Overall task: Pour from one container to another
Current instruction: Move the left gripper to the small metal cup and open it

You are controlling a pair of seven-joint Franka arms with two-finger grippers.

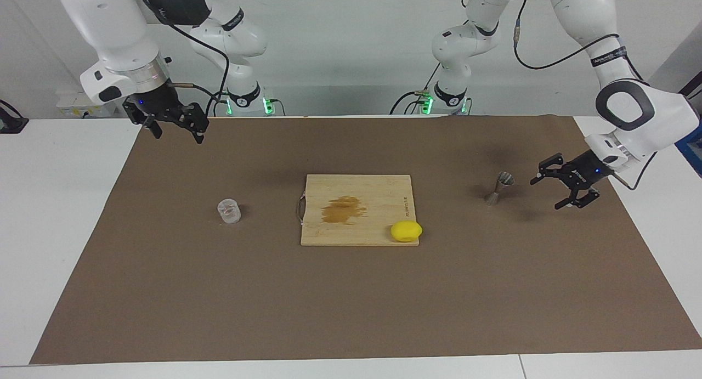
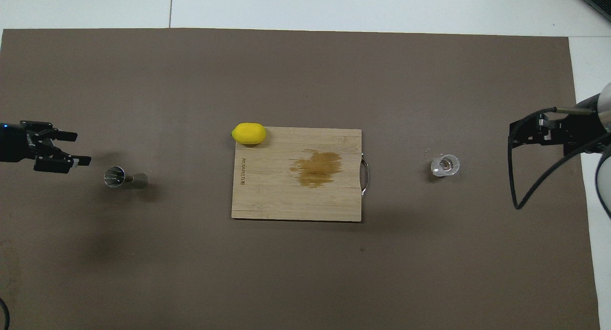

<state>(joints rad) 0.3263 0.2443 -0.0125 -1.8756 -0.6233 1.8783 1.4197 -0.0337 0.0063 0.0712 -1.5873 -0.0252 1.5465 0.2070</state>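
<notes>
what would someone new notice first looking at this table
Probably the yellow lemon at a corner of the wooden cutting board in the middle of the brown mat, and the brownish stain on that board. Next, the left tool, open, beside the small steel jigger, while the right tool hangs open and the clear cup stands alone.

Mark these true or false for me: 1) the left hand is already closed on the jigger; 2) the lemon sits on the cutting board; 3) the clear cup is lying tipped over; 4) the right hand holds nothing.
1) False. The left hand is open beside the jigger, not touching it.
2) True. The lemon rests on a corner of the cutting board.
3) False. The clear cup stands upright on the brown mat.
4) True. The right hand is open and empty, waiting over the mat's edge.
</notes>
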